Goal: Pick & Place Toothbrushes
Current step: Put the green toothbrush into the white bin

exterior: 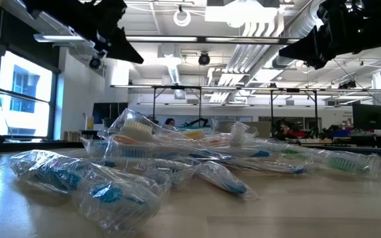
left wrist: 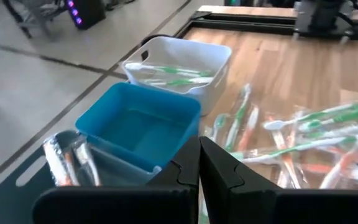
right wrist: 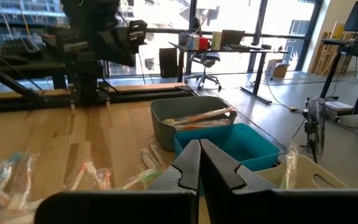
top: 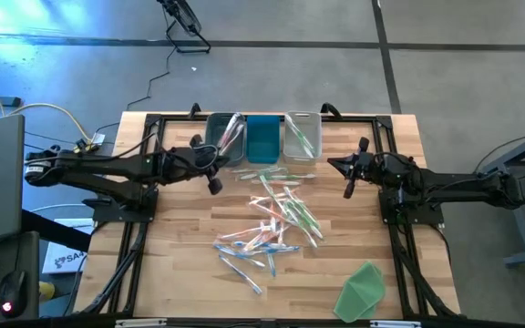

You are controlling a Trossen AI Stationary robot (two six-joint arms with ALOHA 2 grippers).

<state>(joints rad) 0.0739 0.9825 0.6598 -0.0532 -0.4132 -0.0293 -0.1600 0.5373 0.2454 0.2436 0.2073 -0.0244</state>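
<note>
Hovering by the bins, the left end effector (top: 215,185) and right end effector (top: 348,189) are both closed and empty; toothbrushes (top: 276,219) lie mid-bench, so the next move likely needs opening and descending.

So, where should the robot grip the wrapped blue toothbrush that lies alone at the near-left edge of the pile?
Probably the blue toothbrush is best gripped at the middle of its handle, coming straight down from above. It lies flat and slanted on the table, a little apart from the pile, so fingers closing across its thin width have room.
</note>
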